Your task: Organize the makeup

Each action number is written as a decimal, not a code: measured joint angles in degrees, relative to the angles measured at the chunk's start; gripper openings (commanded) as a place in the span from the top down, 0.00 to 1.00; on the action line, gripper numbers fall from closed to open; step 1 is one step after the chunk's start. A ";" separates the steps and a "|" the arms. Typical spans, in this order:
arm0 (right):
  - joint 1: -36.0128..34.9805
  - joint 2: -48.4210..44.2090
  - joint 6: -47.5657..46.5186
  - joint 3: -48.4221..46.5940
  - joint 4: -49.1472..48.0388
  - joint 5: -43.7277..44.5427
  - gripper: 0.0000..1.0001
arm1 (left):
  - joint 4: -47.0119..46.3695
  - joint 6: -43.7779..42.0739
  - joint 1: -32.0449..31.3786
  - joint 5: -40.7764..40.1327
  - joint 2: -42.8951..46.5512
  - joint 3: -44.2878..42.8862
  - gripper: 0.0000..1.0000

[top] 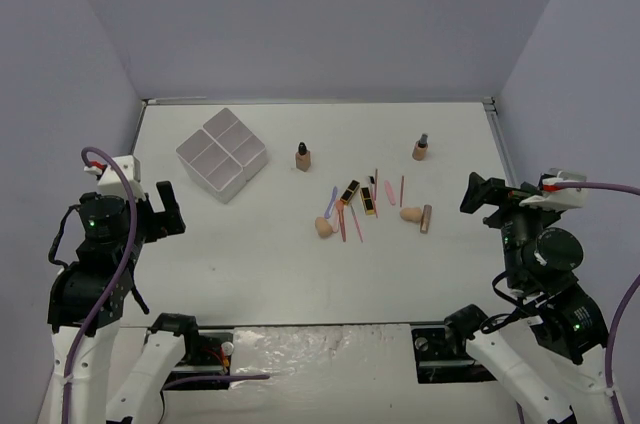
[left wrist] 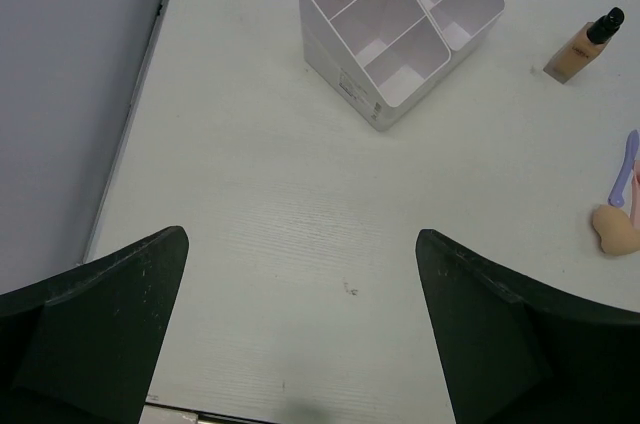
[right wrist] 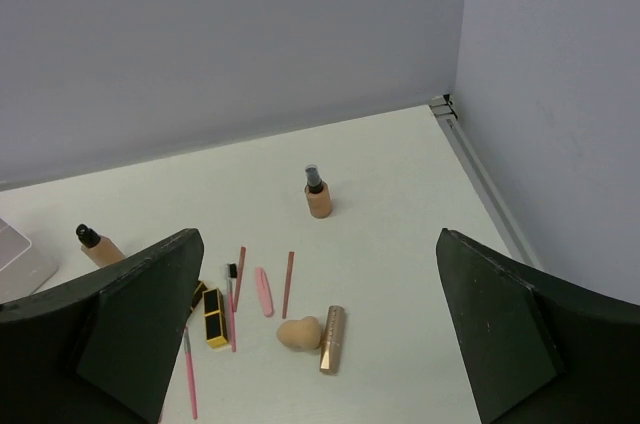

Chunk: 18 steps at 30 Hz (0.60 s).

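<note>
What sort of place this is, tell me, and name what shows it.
Probably a robot test cell: plain grey walls box in a white table, the left arm and right arm are mounted at its near edge, and the makeup lies scattered near a white box.

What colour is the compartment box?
White. The box shows best in the left wrist view.

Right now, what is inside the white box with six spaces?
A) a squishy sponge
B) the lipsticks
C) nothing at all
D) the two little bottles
C: seen from above, all six compartments of the white box are bare, while the bottles, sponges and lipsticks sit outside it on the table.
</note>
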State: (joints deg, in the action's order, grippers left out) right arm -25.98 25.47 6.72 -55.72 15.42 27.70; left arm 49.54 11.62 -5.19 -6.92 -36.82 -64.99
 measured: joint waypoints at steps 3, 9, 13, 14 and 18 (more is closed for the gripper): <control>-0.01 0.24 0.57 0.00 0.24 0.02 0.00 | 0.00 0.00 0.00 0.77 -0.15 0.00 0.03; 0.00 0.33 0.31 0.00 0.28 -3.51 0.00 | 1.86 0.64 0.00 2.98 -3.15 -1.73 0.03; 0.00 0.75 0.06 0.00 0.27 -6.49 0.00 | 3.32 2.47 0.00 5.79 -7.88 -5.34 0.03; 0.00 1.13 -0.04 0.00 0.29 -6.92 0.00 | 3.76 3.21 0.00 6.97 -9.21 -6.38 0.03; 0.00 3.47 -0.46 0.00 0.33 -7.48 0.00 | 5.08 7.33 -0.24 11.69 -14.98 -10.67 0.03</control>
State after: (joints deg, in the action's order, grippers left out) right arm -25.98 28.94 6.26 -55.72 15.75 20.22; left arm 54.61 18.95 -5.43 4.77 -51.80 -75.66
